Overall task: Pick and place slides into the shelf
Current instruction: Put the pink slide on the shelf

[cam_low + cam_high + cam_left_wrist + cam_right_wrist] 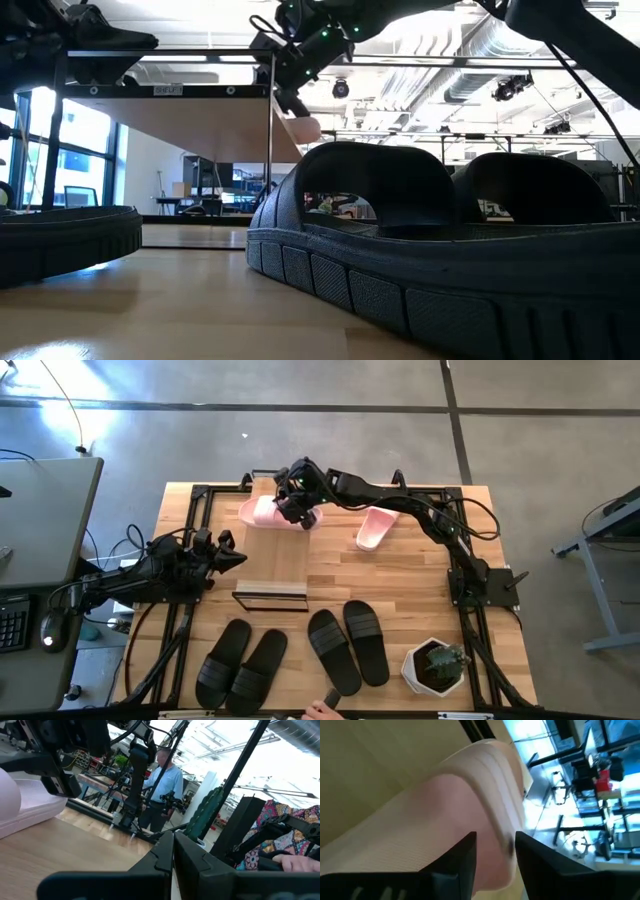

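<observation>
Right gripper [297, 508]: sat at the far side of the table, by a pale pink slide [262, 512], fingers part open at its heel.
Right wrist view: the two dark fingers [457, 855] were at the pink slide's [445, 805] heel rim, with the wooden top under it; only this view showed the rim up close.
Second pink slide [375, 527]: lay well apart to the right, just under the right arm.
Left gripper [228, 557]: hovered at the table's left side, fingertips drawn together, holding nothing.
Left wrist view: those fingers [185, 855] met at a thin seam; a person in a light blue shirt [164, 782] stood in the room beyond, which the high view missed.
Shelf [270, 596]: stood mid-table, just right of the left gripper, with a pink slide on its plank.
Black slides: one pair [241, 664] near left, another [348, 645] near centre, beside a potted plant [438, 665].
Low view: a black slide [440, 260] filled the foreground, with the shelf [200, 120] behind it.
</observation>
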{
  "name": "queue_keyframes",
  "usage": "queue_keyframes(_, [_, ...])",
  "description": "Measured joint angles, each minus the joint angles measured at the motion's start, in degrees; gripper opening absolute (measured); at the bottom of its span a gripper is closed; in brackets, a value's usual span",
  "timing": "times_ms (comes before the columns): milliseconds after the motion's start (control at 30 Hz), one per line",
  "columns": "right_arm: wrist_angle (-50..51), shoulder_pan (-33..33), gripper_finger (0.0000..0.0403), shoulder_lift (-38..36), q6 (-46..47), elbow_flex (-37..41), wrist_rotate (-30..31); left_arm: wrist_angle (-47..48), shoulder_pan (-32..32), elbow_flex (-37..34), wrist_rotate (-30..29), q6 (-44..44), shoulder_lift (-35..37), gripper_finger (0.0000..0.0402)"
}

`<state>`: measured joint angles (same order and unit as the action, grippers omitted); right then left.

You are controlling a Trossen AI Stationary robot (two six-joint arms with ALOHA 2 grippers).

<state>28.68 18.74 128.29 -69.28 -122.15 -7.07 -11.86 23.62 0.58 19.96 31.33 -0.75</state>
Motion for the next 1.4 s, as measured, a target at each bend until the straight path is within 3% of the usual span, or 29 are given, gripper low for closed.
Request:
queue_keyframes(567, [6.4,-0.1,0.0124,-0.6,2.0,-4.1,2.5,0.0,0.0,0.0,0.0,0.0,0.0,0.0003])
queue_keyframes(767, [17.9,-0.2,0.0124,-0.5,7.7,-9.8,4.0,0.0,0.0,0.0,0.0,-1.1,0.0,0.0003])
queue_keyframes(867, [25.4,-0.5,0.0124,-1.0,17.0,-12.9,7.9,0.0,0.0,0.0,0.0,-1.2,0.0,0.0003])
queue_keyframes(1033, [34.4,-1.8,0.0124,-6.0,33.5,-10.3,22.0,0.0,0.0,0.0,0.1,-1.3,0.0,0.0003])
queue_keyframes(1200, [47.7,-1.9,0.0124,-8.1,59.3,-10.4,35.5,0.0,0.0,0.0,0.2,-1.4,0.0,0.0003])
queue_keyframes(1267, [53.4,-1.5,0.0124,-8.1,68.5,-10.4,38.2,0.0,0.0,0.0,0.2,-1.4,0.0,0.0003])
queue_keyframes(1400, [59.2,0.1,0.0124,-7.9,77.3,-7.6,39.0,0.0,0.0,0.0,0.2,-1.5,0.0,0.0003])
